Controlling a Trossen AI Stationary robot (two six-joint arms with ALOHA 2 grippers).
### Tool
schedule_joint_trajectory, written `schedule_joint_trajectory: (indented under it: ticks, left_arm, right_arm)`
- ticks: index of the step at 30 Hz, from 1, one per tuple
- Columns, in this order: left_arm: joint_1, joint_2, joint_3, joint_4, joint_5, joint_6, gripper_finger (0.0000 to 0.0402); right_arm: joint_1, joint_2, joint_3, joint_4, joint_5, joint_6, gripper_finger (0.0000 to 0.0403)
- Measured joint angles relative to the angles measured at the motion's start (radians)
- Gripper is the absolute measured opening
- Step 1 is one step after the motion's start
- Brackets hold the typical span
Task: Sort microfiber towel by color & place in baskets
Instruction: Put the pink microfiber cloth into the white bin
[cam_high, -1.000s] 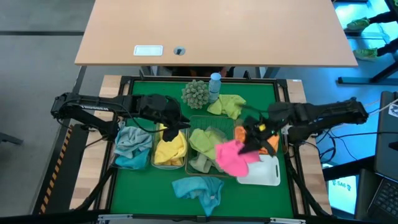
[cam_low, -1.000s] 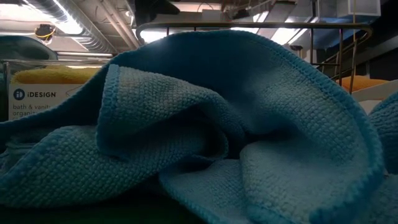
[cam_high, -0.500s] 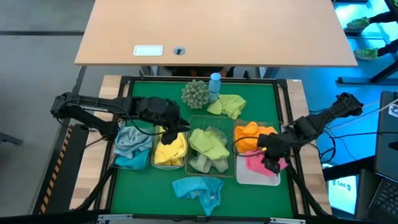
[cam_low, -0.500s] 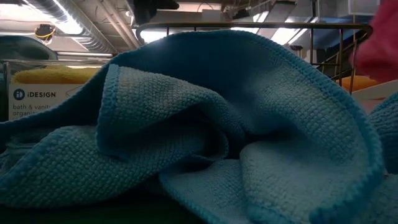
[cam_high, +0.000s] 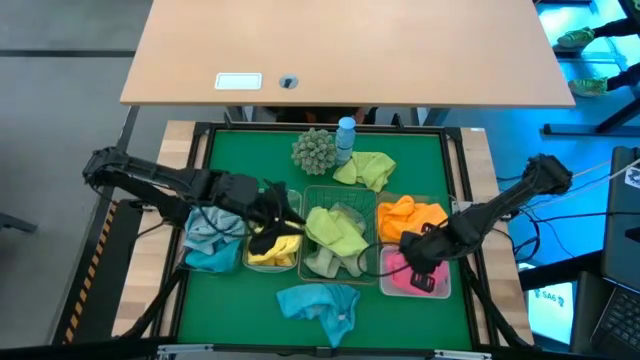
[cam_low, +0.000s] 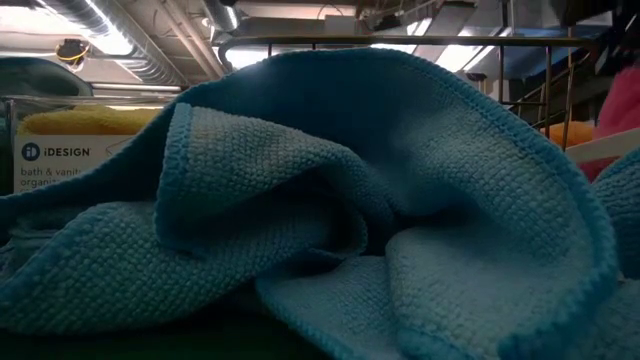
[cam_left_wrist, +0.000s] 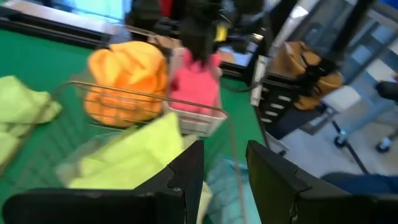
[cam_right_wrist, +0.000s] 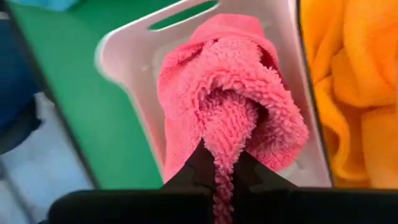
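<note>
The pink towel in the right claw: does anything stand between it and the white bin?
Nothing visible does. The right claw is shut on the pink towel, which already hangs inside the white bin, its bulk resting in it. The orange towel lies beside, in the next basket, not in the way.

Desk: light wooden top (cam_high: 340, 50) beyond the green mat (cam_high: 420, 150); small white card (cam_high: 238, 82) on it.
Floor: grey (cam_high: 60, 80), blue-lit at far right.
Ceiling: silver ducts (cam_low: 150, 35), bright strip lights (cam_low: 100, 30).
Chair: possibly a wheeled base (cam_left_wrist: 357, 134), blurred.
</note>
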Motion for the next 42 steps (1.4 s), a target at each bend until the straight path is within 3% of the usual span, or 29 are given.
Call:
schedule_joint_trajectory:
  ticks: [14,21,30,39,42]
  left_arm:
    - [-0.285,0.096,0.0,0.003,-0.054,-0.038,0.0115]
    - [-0.398,0.2,0.0,0.002,-0.098,-0.109,0.0115]
    - [-0.473,0.312,0.0,0.0,-0.179,-0.212,0.0115]
    - [-0.487,0.411,0.0,-0.003,-0.22,-0.269,0.0115]
    - [-0.477,0.43,0.0,-0.005,-0.187,-0.315,0.0115]
  right_arm:
    - [0.0,0.139,0.0,-0.003,0.016,-0.026,0.0038]
    - [0.0,0.14,0.0,-0.002,-0.018,-0.021,0.0113]
    - [0.0,0.14,0.0,-0.001,-0.026,-0.019,0.0217]
    - [0.0,0.14,0.0,-0.001,-0.026,-0.019,0.0233]
    - [0.0,0.14,0.0,-0.001,-0.026,-0.019,0.0233]
